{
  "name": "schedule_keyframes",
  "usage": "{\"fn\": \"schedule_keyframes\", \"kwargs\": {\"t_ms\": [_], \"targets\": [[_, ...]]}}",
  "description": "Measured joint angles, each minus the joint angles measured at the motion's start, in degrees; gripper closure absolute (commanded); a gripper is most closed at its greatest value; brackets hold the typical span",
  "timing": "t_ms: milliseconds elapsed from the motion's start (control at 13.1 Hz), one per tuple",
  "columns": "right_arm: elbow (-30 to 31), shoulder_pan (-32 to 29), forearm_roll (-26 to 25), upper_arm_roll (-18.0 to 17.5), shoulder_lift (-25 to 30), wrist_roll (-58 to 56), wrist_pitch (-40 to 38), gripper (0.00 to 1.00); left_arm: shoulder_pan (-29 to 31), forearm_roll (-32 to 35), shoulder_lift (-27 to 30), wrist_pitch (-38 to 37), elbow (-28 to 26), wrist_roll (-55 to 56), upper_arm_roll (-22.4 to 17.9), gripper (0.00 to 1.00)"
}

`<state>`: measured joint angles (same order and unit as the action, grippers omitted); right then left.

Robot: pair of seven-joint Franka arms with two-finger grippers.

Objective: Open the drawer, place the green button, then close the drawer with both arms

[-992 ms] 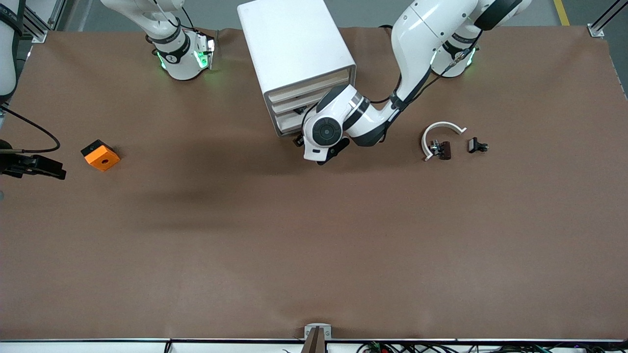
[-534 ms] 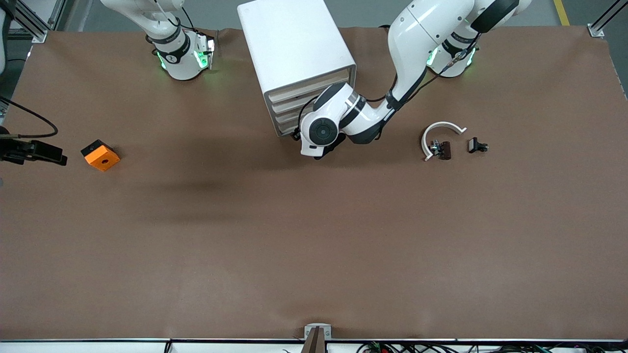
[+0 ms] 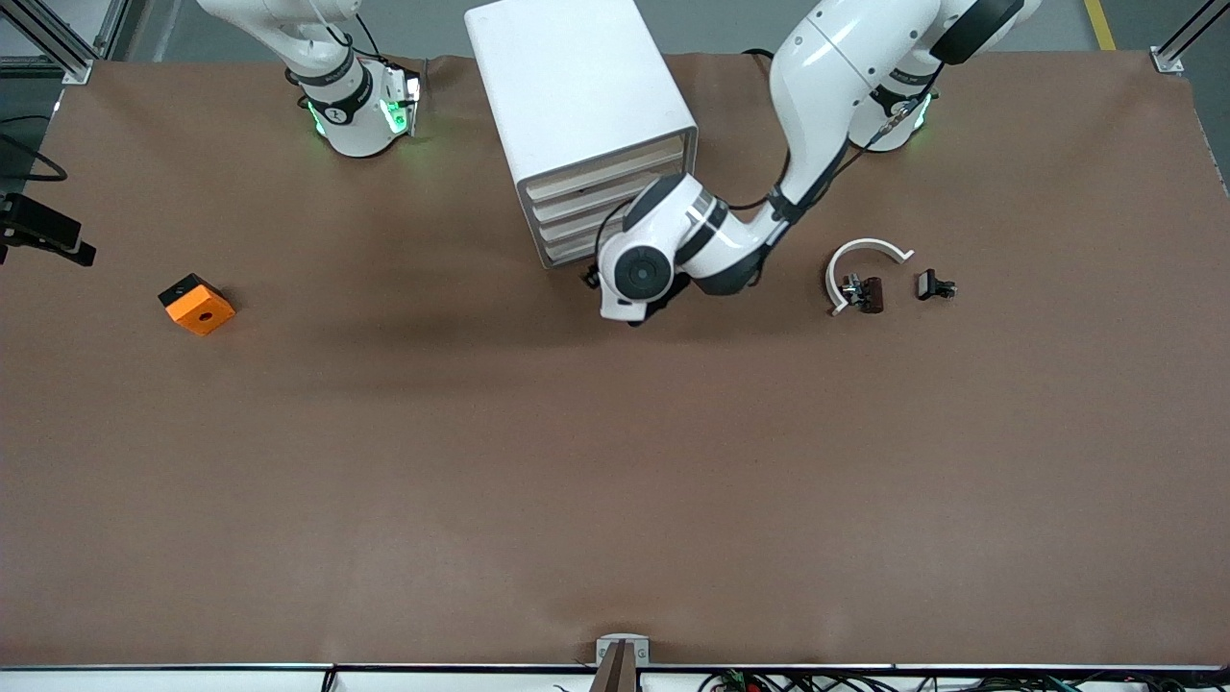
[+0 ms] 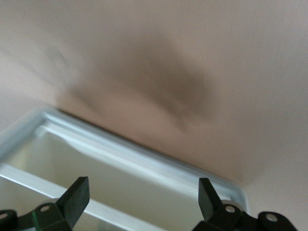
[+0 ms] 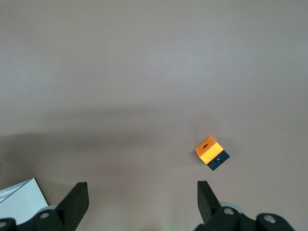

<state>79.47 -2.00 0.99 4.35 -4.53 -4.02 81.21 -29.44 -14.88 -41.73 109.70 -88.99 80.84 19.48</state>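
Observation:
The white cabinet [image 3: 577, 96] stands at the robots' edge of the table, its four cream drawer fronts [image 3: 601, 207] all looking flush. My left gripper [image 3: 589, 279] is low at the bottom drawer's front, mostly hidden under its wrist. In the left wrist view the left gripper [image 4: 143, 193] is open and empty, close to the white frame and a cream drawer front [image 4: 120, 163]. My right gripper [image 3: 77, 252] is over the right arm's end of the table; in its wrist view the right gripper [image 5: 143, 195] is open and empty. No button shows.
An orange cube [image 3: 196, 304] with a black face lies near the right arm's end, also in the right wrist view [image 5: 211, 152]. A white curved strip [image 3: 860, 255] with small black parts [image 3: 934, 285] lies toward the left arm's end.
The left hand pushed in toward the cabinet front, then eased back a little; a drawer that stood slightly out now looks flush. The right gripper drew away from the orange cube.

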Motion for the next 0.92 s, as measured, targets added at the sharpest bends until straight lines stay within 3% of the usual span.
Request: {"fn": "schedule_keyframes", "kwargs": {"t_ms": [229,534,687,916], "targets": [[2.73,-0.01,0.00,0.02,1.42,0.00,2.84,0.00,3.09,0.75,1.92,-4.03,4.57,-0.34,-5.57,0.00],[12.33,-0.02,0.01,0.06,8.28,0.38,8.10,0.00,9.87,5.52,8.53,-8.19,5.76,-0.57,-5.91,0.00],[13.82,-0.01,0.06,0.03,9.68,2.12,8.23,0.00,12.00,7.52,12.44,-12.41,5.86,-1.36,-5.95,0.00],[14.37,0.01,0.09,-0.05,9.93,3.52,8.30,0.00,16.86,7.99,18.31,-18.31,5.88,-12.21,-5.99,0.00]]}}
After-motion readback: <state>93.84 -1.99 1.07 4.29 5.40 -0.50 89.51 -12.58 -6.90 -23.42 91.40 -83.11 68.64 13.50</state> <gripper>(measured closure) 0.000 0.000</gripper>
